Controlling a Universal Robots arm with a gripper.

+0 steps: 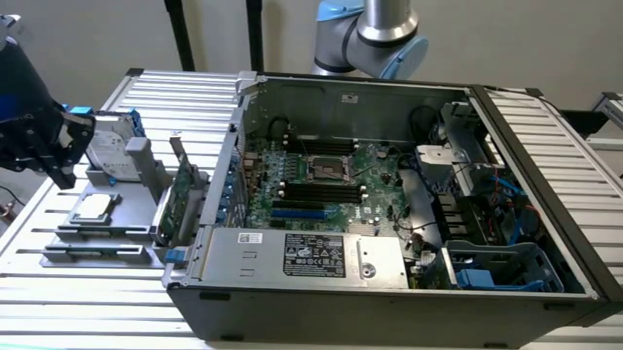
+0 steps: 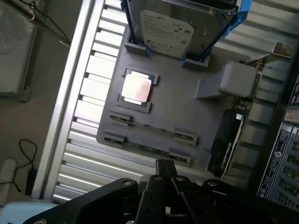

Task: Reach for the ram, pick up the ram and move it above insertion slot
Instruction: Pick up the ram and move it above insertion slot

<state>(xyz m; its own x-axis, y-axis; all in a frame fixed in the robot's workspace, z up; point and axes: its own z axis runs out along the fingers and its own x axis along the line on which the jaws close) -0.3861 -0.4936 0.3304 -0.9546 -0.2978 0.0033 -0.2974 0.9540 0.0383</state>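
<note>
The ram [image 2: 146, 148] is a thin green stick standing on edge between small grey clips on the grey holder tray [image 2: 187, 112]. A second pair of clips sits just beyond it. In the exterior view the ram [image 1: 95, 251] lies at the tray's near end. My gripper [image 2: 164, 167] hovers above the tray, high over the ram's row and apart from it. In the exterior view my gripper [image 1: 60, 164] hangs at the far left, above the tray [image 1: 58, 259]. The insertion slots [image 1: 314, 191] are several parallel long black sockets on the motherboard inside the open computer case.
On the tray stand a hard drive [image 2: 167, 29], a processor [image 2: 136, 88] and a green expansion card [image 1: 181, 198] with a metal bracket. The case wall [image 1: 226, 182] rises between the tray and the motherboard. A short blue slot [image 1: 297, 214] lies beside the black sockets.
</note>
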